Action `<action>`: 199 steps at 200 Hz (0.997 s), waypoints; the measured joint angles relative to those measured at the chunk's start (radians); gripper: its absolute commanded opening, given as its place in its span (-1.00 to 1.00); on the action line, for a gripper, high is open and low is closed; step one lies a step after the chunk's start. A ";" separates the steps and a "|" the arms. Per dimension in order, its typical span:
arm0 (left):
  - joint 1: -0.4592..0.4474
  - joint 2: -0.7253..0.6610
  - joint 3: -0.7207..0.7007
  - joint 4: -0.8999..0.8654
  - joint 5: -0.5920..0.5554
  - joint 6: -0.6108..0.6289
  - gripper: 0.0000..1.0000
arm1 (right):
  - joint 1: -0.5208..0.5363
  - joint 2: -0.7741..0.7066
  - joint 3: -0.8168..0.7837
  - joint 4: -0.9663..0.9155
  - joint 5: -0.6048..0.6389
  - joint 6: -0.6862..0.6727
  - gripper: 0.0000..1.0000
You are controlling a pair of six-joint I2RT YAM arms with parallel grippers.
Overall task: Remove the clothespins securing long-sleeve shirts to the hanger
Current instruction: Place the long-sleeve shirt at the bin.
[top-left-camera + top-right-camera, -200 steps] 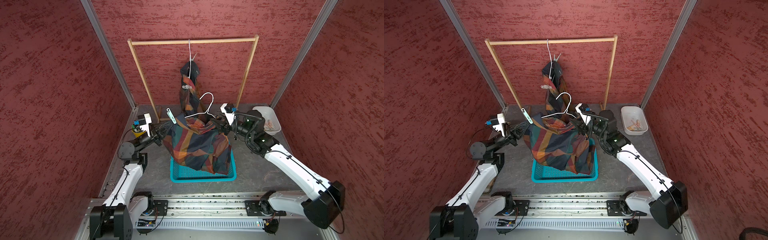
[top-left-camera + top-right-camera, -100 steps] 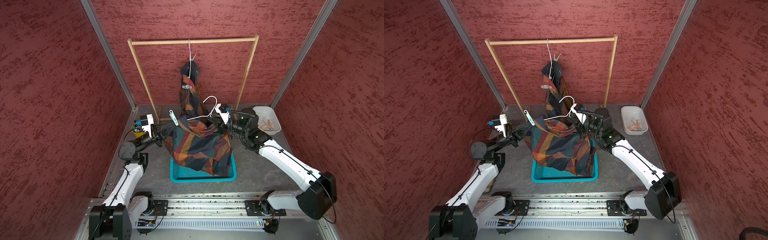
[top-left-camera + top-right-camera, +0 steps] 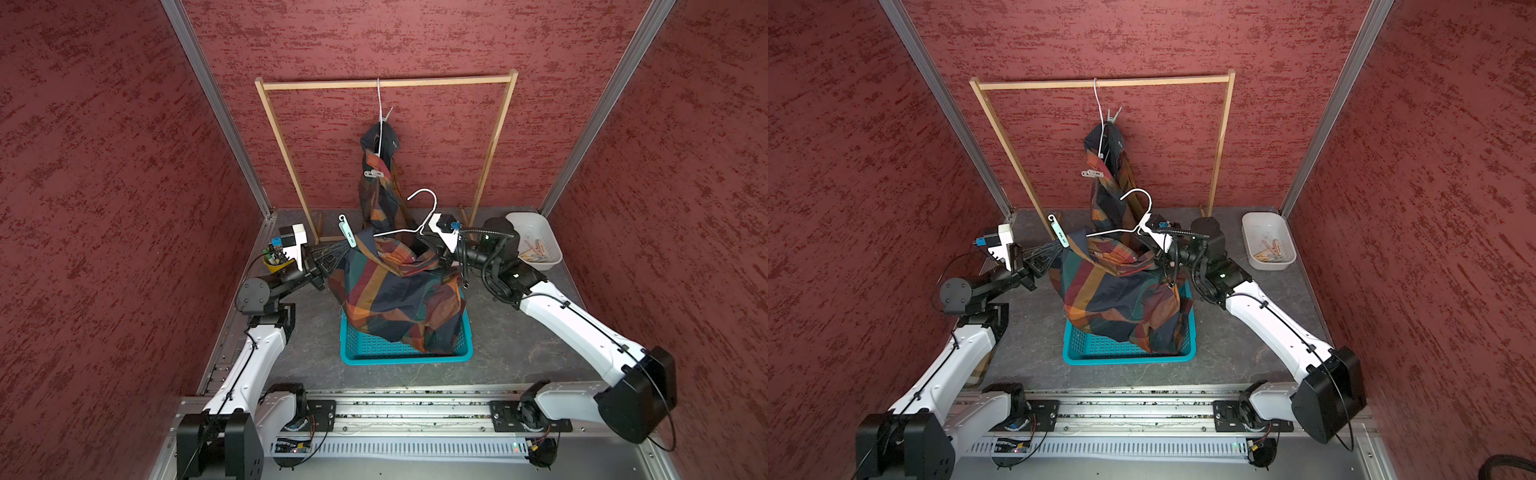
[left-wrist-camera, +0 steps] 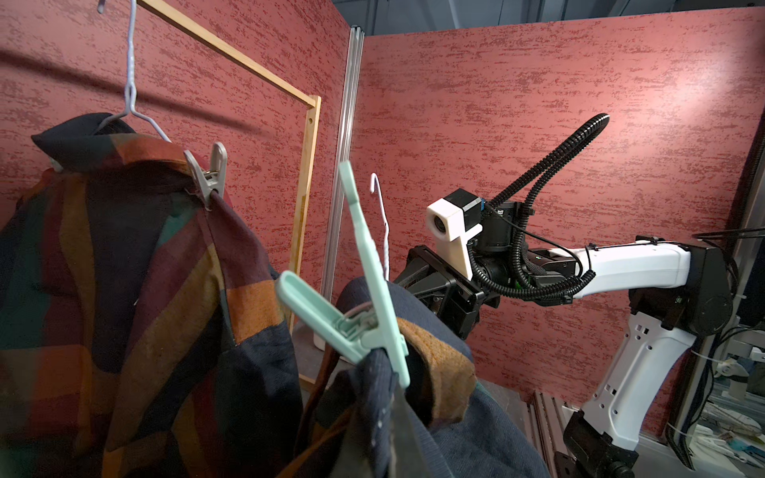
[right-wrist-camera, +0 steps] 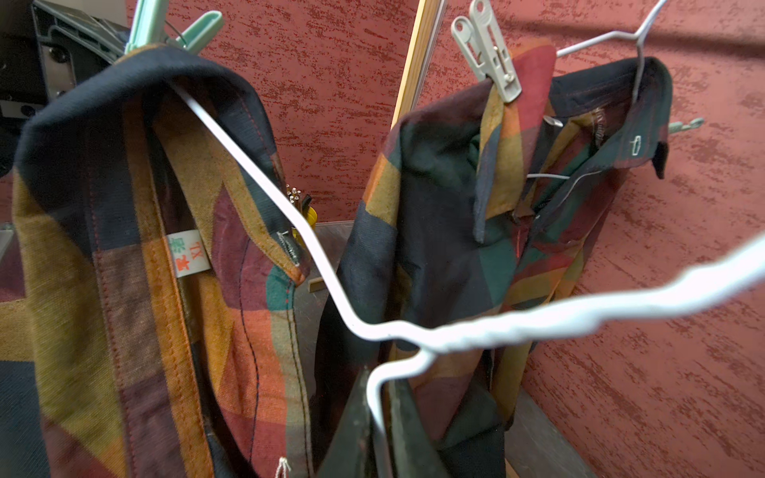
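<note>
My left pincer is clenched on the soft shirt, right by the mint clothespin. My right pincer is clamped on the thin white hanger. The shirt hangs over the blue basket. The pin is light but springy, I think. I should squeeze its two open tails to pop it off.

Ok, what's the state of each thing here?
Near shirt: held up over basket, off rail.
Far shirt: hanging on rail.
Mint peg: clipped on near shirt.
Grey pegs: clipped on far shirt.
Left gripper: shut on near shirt.
Right gripper: shut on near hanger.
Tray: holds loose pegs.
</note>
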 measured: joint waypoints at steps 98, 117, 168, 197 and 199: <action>0.136 -0.150 0.082 -0.342 0.013 0.107 0.61 | 0.052 -0.041 -0.039 0.040 0.164 -0.136 -1.00; 0.142 -0.205 0.133 -0.477 0.016 0.170 0.60 | 0.076 -0.041 -0.040 0.037 0.224 -0.188 -1.00; 0.046 -0.243 0.407 -0.912 0.032 0.468 0.56 | 0.117 -0.042 -0.047 0.035 0.299 -0.286 -1.00; -0.015 -0.186 0.515 -1.103 0.024 0.612 0.52 | 0.125 -0.053 -0.047 0.024 0.298 -0.328 -1.00; -0.018 -0.180 0.520 -1.114 0.021 0.621 0.52 | 0.125 -0.055 -0.047 0.022 0.298 -0.331 -1.00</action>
